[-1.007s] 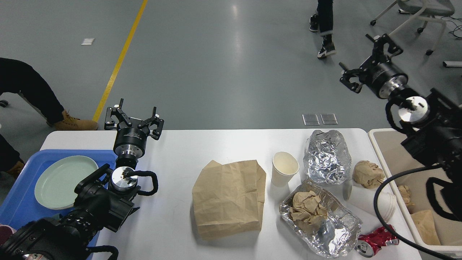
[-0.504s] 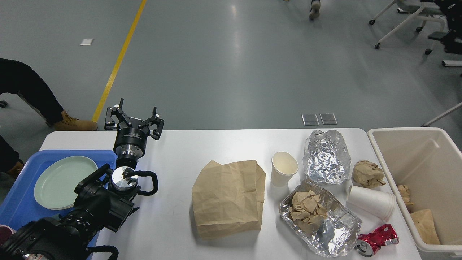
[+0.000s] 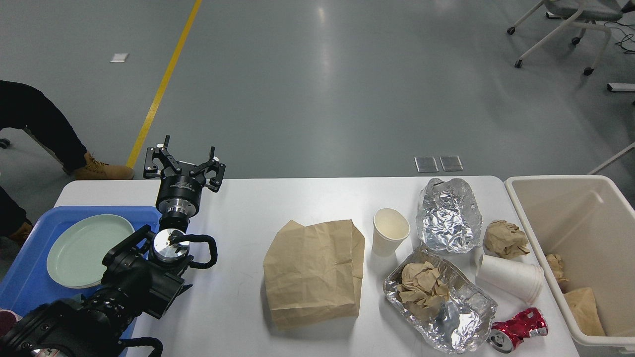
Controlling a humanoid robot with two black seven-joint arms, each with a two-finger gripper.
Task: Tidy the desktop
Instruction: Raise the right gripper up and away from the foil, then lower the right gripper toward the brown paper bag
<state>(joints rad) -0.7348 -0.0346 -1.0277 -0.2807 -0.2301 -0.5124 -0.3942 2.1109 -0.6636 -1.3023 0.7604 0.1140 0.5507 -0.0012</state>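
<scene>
Head view: the large white rectangular desktop (image 3: 238,208) with rounded corners spans nearly the whole near part of the scene; at its left end sits a blue plastic tray (image 3: 30,277) holding a pale green round plate (image 3: 84,248); the left gripper (image 3: 184,157) hangs over the far left edge of the desktop, its two black fingers spread apart with nothing between them; the right gripper is out of sight. Near the middle lies a flattened brown paper bag (image 3: 312,272); just right of it stands an upright white paper cup (image 3: 390,230); further right is a crumpled sheet of silver foil (image 3: 449,215), and nearer, a foil tray (image 3: 439,302) holding crumpled brown paper (image 3: 419,287); a brown paper ball (image 3: 506,239) lies beside a toppled stack of white cups (image 3: 511,277); a crushed red can (image 3: 518,329) lies at the near right corner; a beige plastic bin (image 3: 590,186) stands just beyond the right edge.
</scene>
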